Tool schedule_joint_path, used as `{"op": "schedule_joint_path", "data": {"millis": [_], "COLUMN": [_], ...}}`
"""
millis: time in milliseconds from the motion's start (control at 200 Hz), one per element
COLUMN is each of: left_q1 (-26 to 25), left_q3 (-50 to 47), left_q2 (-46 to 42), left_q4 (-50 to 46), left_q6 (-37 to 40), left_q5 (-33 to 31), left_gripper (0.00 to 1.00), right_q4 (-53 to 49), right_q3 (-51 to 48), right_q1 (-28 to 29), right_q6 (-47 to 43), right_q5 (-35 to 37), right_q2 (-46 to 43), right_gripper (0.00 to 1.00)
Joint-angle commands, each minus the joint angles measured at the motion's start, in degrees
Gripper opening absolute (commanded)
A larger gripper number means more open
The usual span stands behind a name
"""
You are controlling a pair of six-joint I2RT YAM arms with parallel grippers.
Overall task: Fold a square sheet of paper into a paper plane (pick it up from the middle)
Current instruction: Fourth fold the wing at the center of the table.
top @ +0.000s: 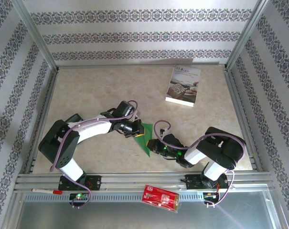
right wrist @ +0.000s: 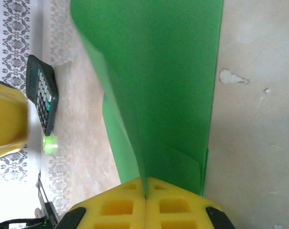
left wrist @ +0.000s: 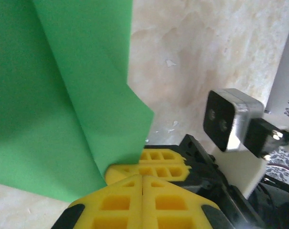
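Looking down from above: find the green sheet point(top: 144, 139) at the near middle of the surface point(top: 96, 90), narrowed to a pointed wedge and caught between the left hand point(top: 134, 130) at its upper edge and the right hand point(top: 155, 144) at its lower flank. Note the white booklet point(top: 183, 86) far back and the red packet point(top: 159, 198) on the near rail, both well apart from the work. Beware of drawing the hands apart or turning them out of step: likely to tear thin paper or drag the crease off line. Through the left wrist: see the left hand point(left wrist: 142, 179) clenched, pads flat together with no green showing in the seam, and the folded corner of the sheet point(left wrist: 63, 95) ending right at the fingertip. Cannot tell whether pinched there or merely touched. Note a second pair of yellow fingers point(left wrist: 156, 164) just beyond, by the look the right hand's, nearly touching. Beware of a knock between hands this close, and of lifting on a grip that may have missed the paper: likely to leave that end drooping and spoil the fold. Through the right wrist: see the right hand point(right wrist: 145, 188) clenched on the sheet point(right wrist: 158, 71), with a fold of green running straight into the seam, one long edge straight against the pale surface and the other side bowed. Beware of pressing down now: likely to set a crease in the wrong place. Beware also of any tug on so narrow a bite: likely to slip.
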Motion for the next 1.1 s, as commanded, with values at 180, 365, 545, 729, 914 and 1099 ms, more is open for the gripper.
{"op": "schedule_joint_path", "data": {"millis": [180, 365, 545, 729, 914, 1099], "left_q1": [-1.7, -1.9, -1.9, -1.8, -1.8, -1.6], "left_q3": [6.0, 8.7, 9.1, 8.8, 8.9, 9.5], "left_q2": [7.7, 11.2, 12.7, 13.2, 14.6, 15.6], "left_q4": [0.2, -0.6, -0.6, 0.8, 1.0, 1.2], "left_q6": [3.3, 4.2, 4.5, 3.9, 3.9, 3.7], "left_q5": [2.3, 2.8, 3.0, 3.5, 3.3, 3.1], "left_gripper": [0.03, 0.03, 0.03, 0.03, 0.03, 0.03], "right_q4": [-3.3, -0.9, -0.7, -1.3, -2.5, -4.3], "right_q3": [-3.5, -3.6, -3.9, -3.8, -3.9, -3.4], "right_q1": [-0.4, -0.4, -0.4, -0.4, -0.4, -0.5], "right_q6": [2.5, 3.3, 3.6, 4.2, 4.6, 4.9], "right_q5": [2.7, 2.4, 2.7, 2.9, 3.1, 3.2], "right_q2": [3.9, 6.1, 6.5, 6.6, 6.2, 5.7], "right_gripper": [0.00, 0.00, 0.00, 0.02, 0.03, 0.03]}}
